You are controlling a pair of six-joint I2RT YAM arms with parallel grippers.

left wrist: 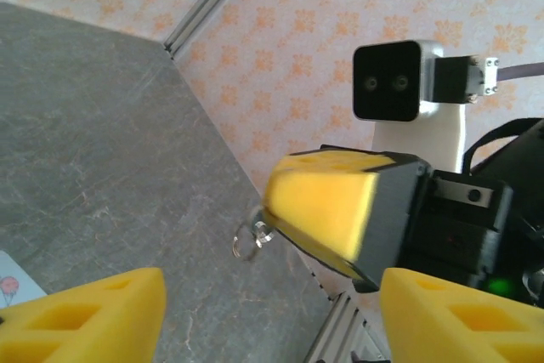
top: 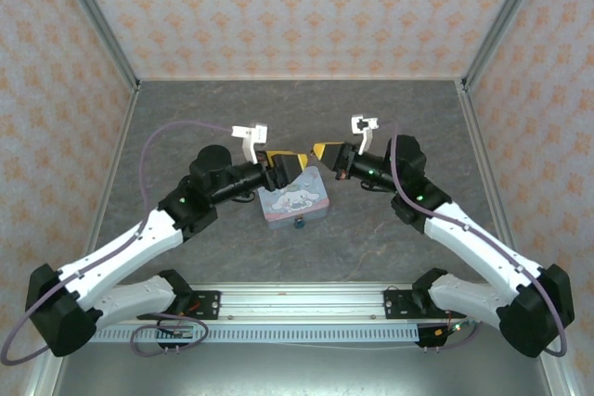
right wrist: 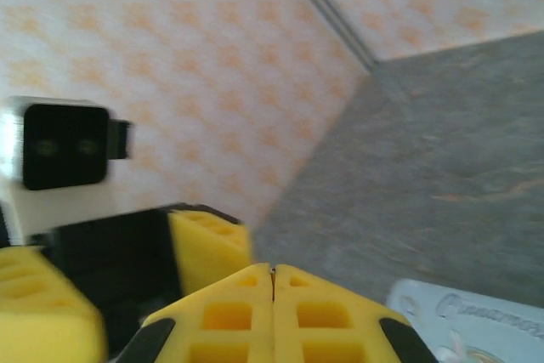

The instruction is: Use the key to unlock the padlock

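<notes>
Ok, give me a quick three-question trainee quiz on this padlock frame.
1. Where does the padlock lie relative to the cartoon tin?
2. What dangles from the shut right claw's tip? A) padlock B) key ring C) tin
3. True or false: the left claw stands open.
Key: 1. On the latch at the tin's near edge. 2. B. 3. True.

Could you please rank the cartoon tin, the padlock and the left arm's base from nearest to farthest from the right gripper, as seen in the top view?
1. Cartoon tin: mid-table, just on the near side of the right gripper.
2. Padlock: at the tin's near edge.
3. Left arm's base: at the table's near-left edge, clearly farthest.
</notes>
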